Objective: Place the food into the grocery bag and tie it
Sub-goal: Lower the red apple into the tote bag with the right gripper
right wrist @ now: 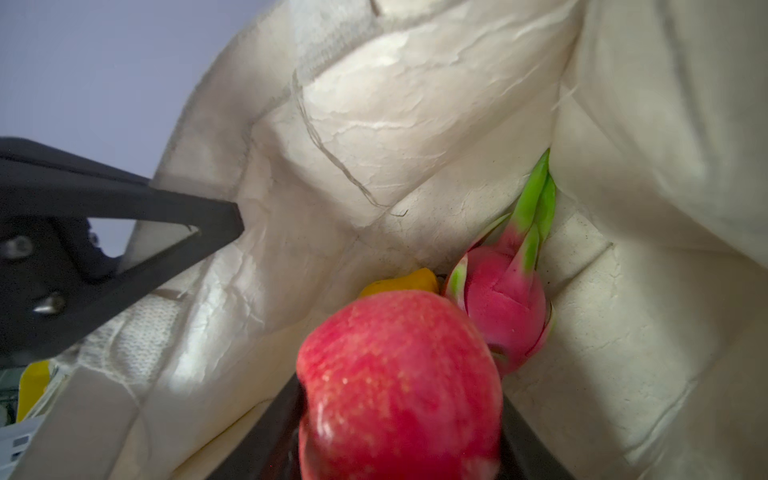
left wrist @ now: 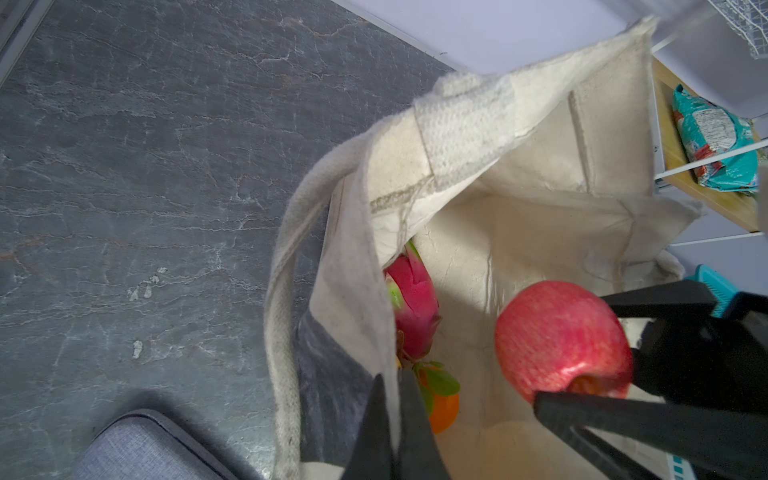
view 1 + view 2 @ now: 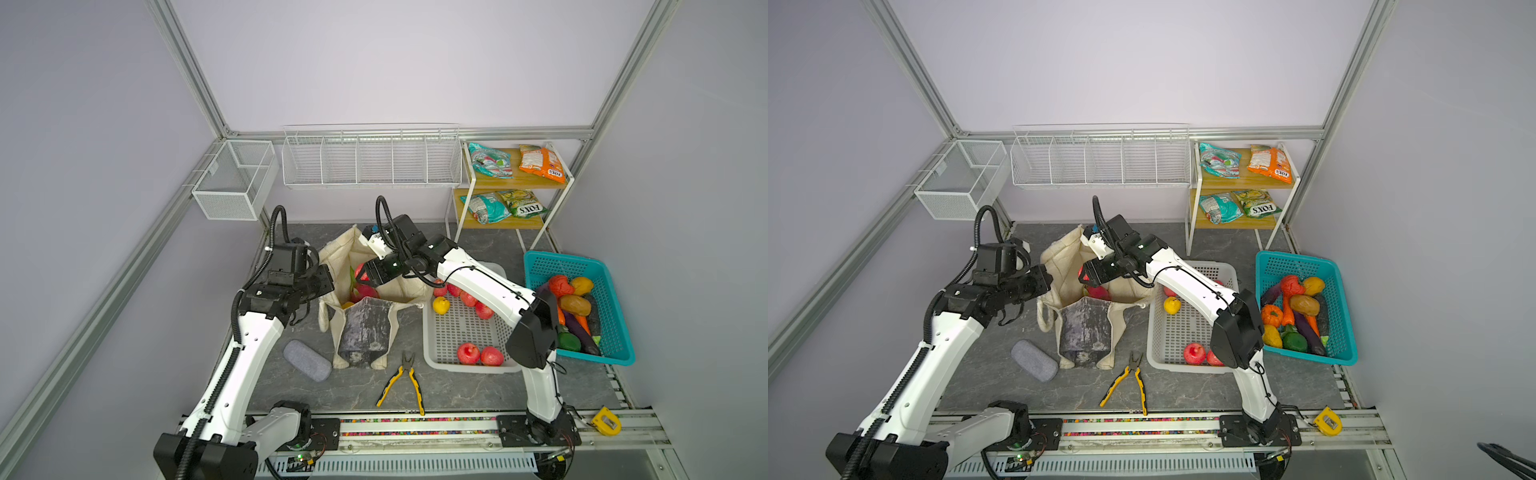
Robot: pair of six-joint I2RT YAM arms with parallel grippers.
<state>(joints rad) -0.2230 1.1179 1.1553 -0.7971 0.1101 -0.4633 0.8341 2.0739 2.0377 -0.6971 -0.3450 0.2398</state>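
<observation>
apple (image 2: 557, 332) in right gripper (image 3: 365, 275) — clamped, inside bag (image 2: 540, 174)

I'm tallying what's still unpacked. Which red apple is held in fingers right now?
The red apple in the grocery bag's open mouth, clamped by the right gripper; the other apples lie loose in the white basket.

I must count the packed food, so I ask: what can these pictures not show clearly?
- Bottom of the grocery bag: both top views, hidden by the right gripper and its apple.
- Orange: left wrist view, partly behind the left gripper.
- White basket: both top views, the right arm covers part.
</observation>
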